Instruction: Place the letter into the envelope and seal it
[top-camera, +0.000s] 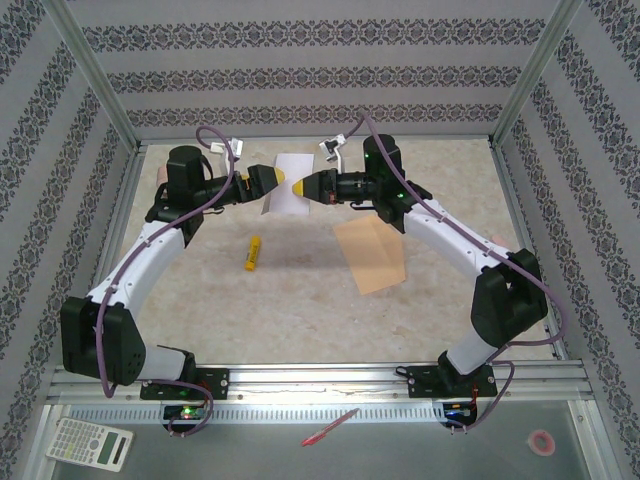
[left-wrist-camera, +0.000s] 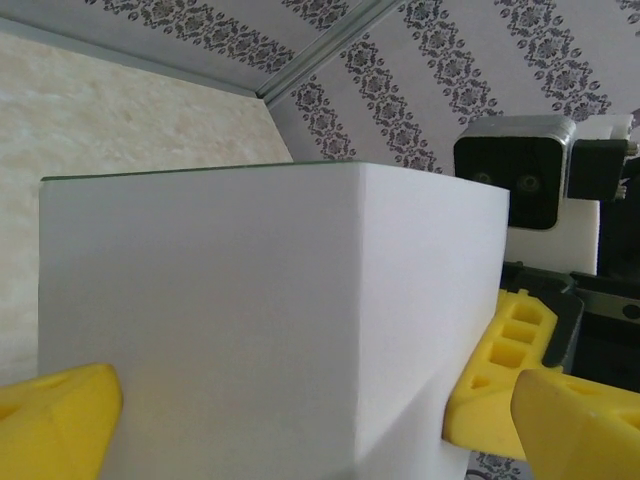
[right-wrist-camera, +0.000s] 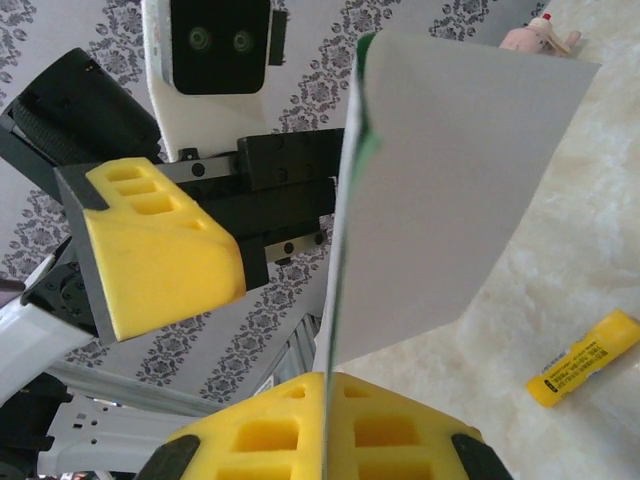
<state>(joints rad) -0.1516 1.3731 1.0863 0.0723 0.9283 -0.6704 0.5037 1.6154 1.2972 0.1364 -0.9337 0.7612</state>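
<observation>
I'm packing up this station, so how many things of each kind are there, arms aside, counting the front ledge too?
letter: 1
envelope: 1
glue stick: 1
calculator: 1
pen: 1
pink ring: 1
pink toy: 1
Total: at least 7

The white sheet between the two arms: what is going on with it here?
The right gripper is shut on the letter and holds it up above the table. The left gripper is open, its fingers on either side of the same sheet without clamping it. The envelope lies flat on the table near the right arm; the letter is not yet in it. A glue stick lies to its left, apart from both grippers.
</observation>
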